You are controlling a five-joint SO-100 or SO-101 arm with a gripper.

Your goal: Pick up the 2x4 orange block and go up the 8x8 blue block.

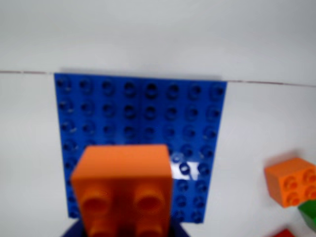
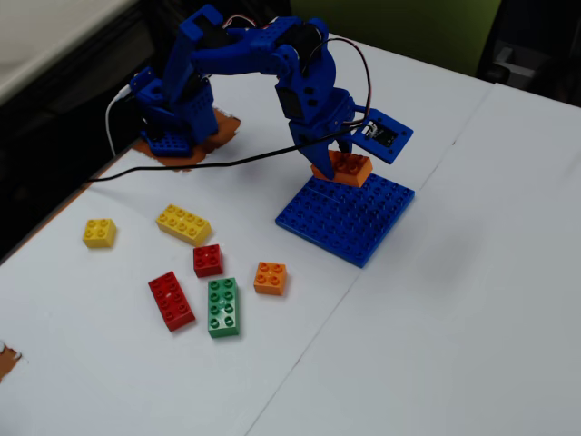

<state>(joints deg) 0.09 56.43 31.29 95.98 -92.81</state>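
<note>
The 2x4 orange block (image 2: 342, 167) sits clamped in my gripper (image 2: 330, 163), studs up, at the far corner of the 8x8 blue block (image 2: 346, 217) in the fixed view; whether it touches the plate or hangs just above it I cannot tell. In my wrist view the orange brick (image 1: 123, 187) fills the lower middle, covering part of the flat, square, studded blue plate (image 1: 143, 113), which lies level on the white table.

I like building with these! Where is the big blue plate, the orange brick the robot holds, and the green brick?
8x8 blue block (image 2: 359, 232), fixed view, bare studded top.
2x4 orange block (image 2: 351, 166), fixed view, its top.
green brick (image 2: 222, 307), fixed view, its middle.
</note>
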